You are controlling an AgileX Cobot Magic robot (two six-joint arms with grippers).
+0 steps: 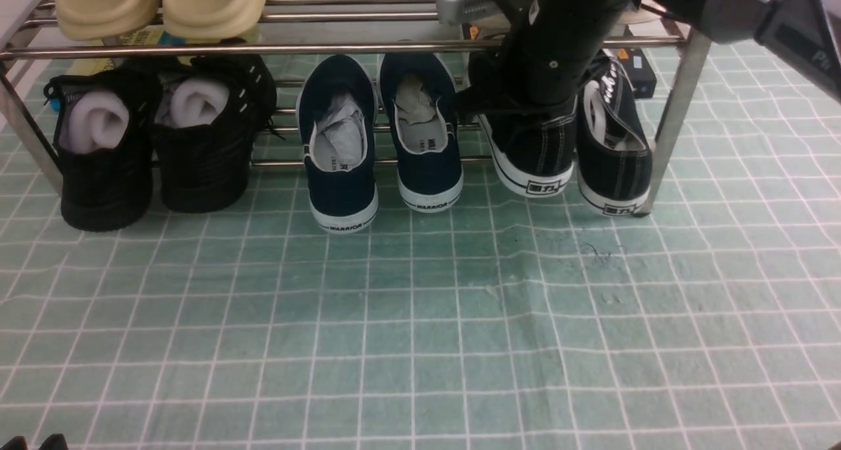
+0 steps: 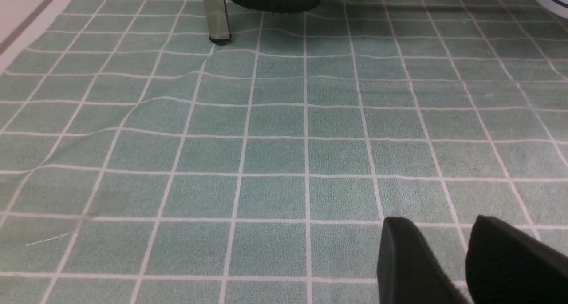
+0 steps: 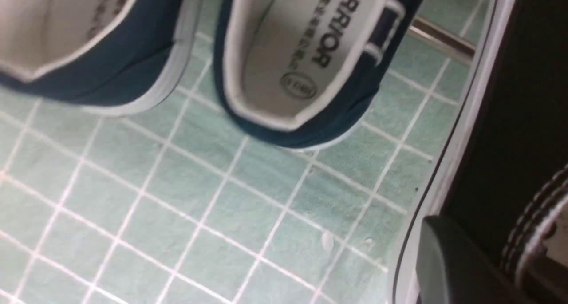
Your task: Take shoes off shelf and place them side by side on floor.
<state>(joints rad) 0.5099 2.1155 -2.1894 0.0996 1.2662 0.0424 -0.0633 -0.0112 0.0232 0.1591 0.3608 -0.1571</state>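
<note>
One of the shoes (image 1: 535, 151) is engaged on the shelf (image 1: 673, 108) by the right gripper (image 3: 483, 255) for removal, closure unclear. The left gripper (image 2: 443, 226) is held aside, narrowly parted, empty.

Just to the left of the right pincer (image 1: 499, 108) stands a pair of navy slip-ons (image 1: 341, 194) with white soles. Their heels face the camera and carry the word WARRIOR, and crumpled paper (image 1: 341, 135) sits inside them. Farther to the left of the pincer are two black mesh shoes (image 1: 204, 161), each filled with white foam. Higher than the pincer and far to its left lie beige slippers (image 1: 210, 3). Behind the pincer, a little to its right, is a small black box (image 1: 637, 72).
</note>
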